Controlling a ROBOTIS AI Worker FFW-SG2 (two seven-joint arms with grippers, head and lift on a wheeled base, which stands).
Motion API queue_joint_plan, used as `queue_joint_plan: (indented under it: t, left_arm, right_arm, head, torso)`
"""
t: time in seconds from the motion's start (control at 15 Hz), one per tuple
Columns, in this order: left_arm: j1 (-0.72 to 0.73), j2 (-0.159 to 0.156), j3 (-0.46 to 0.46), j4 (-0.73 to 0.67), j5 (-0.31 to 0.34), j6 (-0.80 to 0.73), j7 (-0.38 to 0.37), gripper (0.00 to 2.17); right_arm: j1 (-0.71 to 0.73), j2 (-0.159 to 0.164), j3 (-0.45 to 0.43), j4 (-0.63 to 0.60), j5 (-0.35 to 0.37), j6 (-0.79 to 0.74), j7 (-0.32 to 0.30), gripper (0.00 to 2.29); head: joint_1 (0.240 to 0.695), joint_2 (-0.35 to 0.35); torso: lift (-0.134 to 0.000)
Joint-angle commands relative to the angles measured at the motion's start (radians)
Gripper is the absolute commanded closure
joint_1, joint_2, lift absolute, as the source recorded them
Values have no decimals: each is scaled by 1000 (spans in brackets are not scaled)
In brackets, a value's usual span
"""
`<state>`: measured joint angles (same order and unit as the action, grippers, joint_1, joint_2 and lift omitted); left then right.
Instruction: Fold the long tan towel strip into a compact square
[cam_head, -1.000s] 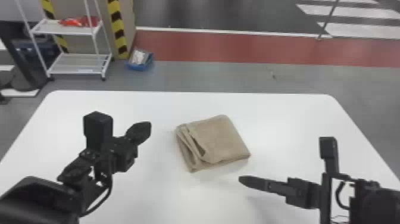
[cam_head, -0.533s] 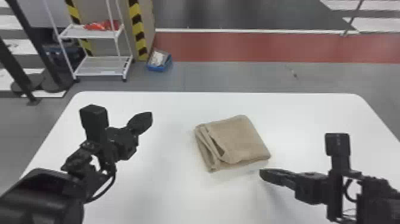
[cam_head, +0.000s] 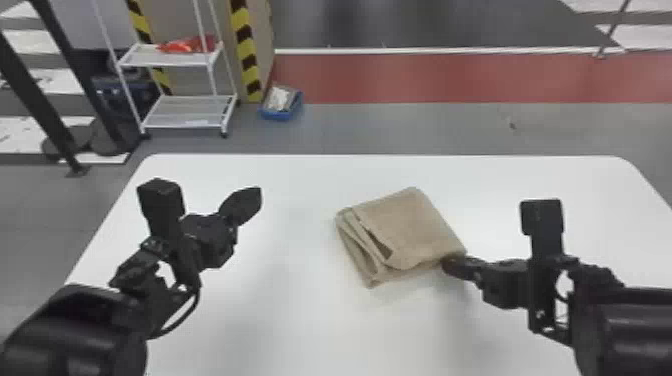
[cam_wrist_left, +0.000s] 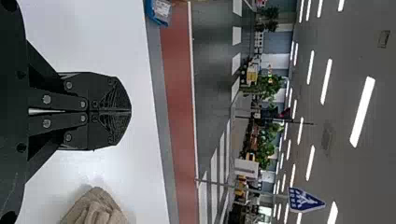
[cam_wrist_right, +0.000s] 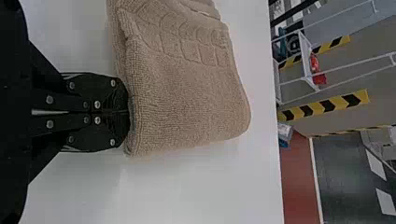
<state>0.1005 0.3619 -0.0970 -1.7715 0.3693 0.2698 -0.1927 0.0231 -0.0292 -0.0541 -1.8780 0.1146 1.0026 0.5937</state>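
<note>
Head view: tan towel (cam_head: 415, 227), folded into a layered packet, on the white table (cam_head: 300, 330).
Right gripper (cam_head: 450, 266), fingers together, has its tips against the towel's near right edge; left gripper (cam_head: 254, 197), fingers likewise together, stands to the left, well apart from the towel.

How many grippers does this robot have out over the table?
2: the left gripper, left of the towel, and the right gripper, at the towel's near right corner.
</note>
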Motion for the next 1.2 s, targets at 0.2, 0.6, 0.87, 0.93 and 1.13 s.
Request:
queue_joint_plan:
  t: [0.2, 0.6, 0.87, 0.93, 1.13]
  left_arm:
    - [18, -3, -17, -2, -4, 0, -2, 2142]
    - [-41, -12, -66, 90, -12, -89, -7, 2142]
    - [-148, -18, -152, 280, -13, -249, -51, 2142]
    - [-182, -20, -171, 333, -13, -280, -82, 2142]
    - [-288, -20, -239, 511, -32, -350, -191, 2142]
  right_arm:
    - [-135, 0, 16, 140, 10, -31, -22, 1629]
    - [173, -8, -216, -130, -204, -160, 58, 1629]
    - [400, -5, -362, -263, -349, -408, 64, 1629]
    - [440, 3, -378, -288, -366, -442, 64, 1632]
    - [557, 30, -401, -368, -392, -558, 66, 1632]
  head:
    - [695, 40]
    - [695, 12]
    - [695, -74]
    - [695, -90]
    - [695, -156]
  torso:
    - [-124]
    - [-124]
    - [-124]
    - [-124]
    - [-124]
